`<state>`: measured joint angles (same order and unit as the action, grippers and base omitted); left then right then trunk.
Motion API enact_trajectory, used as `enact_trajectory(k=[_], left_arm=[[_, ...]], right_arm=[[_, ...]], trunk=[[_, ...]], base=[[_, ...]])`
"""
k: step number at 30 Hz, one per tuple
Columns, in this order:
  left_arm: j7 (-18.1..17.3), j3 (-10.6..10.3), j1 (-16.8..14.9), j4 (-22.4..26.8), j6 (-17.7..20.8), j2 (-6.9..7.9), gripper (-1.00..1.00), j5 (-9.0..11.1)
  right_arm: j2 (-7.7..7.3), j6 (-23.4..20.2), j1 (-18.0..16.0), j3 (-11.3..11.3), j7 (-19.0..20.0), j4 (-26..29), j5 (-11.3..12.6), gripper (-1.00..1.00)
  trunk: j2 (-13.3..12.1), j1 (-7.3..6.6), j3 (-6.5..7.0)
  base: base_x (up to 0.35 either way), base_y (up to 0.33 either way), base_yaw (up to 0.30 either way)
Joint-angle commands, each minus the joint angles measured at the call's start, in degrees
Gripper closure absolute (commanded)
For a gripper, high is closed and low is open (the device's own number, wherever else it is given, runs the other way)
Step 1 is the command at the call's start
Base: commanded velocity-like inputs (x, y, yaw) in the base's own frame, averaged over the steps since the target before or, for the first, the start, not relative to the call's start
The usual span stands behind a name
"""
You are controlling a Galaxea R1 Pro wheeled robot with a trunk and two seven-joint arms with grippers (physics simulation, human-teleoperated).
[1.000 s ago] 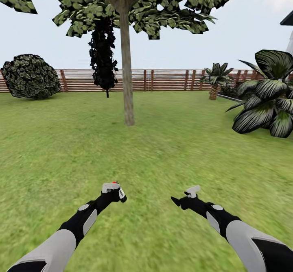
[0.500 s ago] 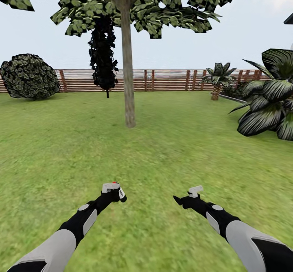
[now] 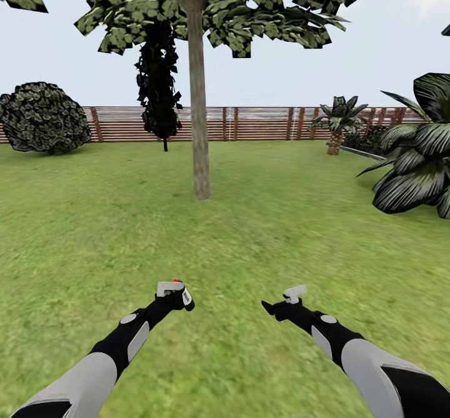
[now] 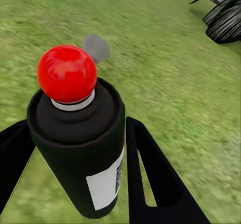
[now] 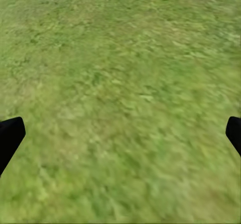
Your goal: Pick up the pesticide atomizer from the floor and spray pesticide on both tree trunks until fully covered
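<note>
The pesticide atomizer (image 4: 83, 133), a dark can with a red ball on top, sits upright between the fingers of the left claw (image 3: 177, 295), which pinches it above the near grass. The right claw (image 3: 284, 302) is spread wide and holds nothing. The tree trunk (image 3: 199, 105) stands far ahead on the lawn (image 3: 281, 218), before the wooden fence (image 3: 262, 123).

The light is bright and even like a cloudy day, with a pale sky (image 3: 387, 37) at the top and almost no shadows on the grass (image 3: 250, 243), which looks smeary and blurry low down and in both wrist views
</note>
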<state>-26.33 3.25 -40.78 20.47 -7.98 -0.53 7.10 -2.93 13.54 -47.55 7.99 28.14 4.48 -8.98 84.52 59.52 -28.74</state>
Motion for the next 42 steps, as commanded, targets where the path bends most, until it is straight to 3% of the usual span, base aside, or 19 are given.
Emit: enact_trajectory(k=[1,33,42], left_arm=[[0.05,0.01,0.0,0.01,-0.01,0.0,1.0,0.02],[0.05,0.02,0.0,0.01,-0.1,-0.44,1.0,0.02],[0.05,0.01,0.0,0.01,-0.1,-0.44,1.0,0.02]], right_arm=[[0.04,0.0,0.0,0.0,0.0,0.0,0.01,-1.0],[0.16,0.0,0.0,0.0,-0.01,0.0,0.01,-1.0],[0.15,0.0,0.0,0.0,-0.01,0.0,0.01,-1.0]], trunk=[[0.0,0.0,0.0],[0.0,0.0,0.0],[0.0,0.0,0.0]], base=[[0.349,0.116,0.0],[0.35,0.015,0.022],[0.35,0.0,0.213]])
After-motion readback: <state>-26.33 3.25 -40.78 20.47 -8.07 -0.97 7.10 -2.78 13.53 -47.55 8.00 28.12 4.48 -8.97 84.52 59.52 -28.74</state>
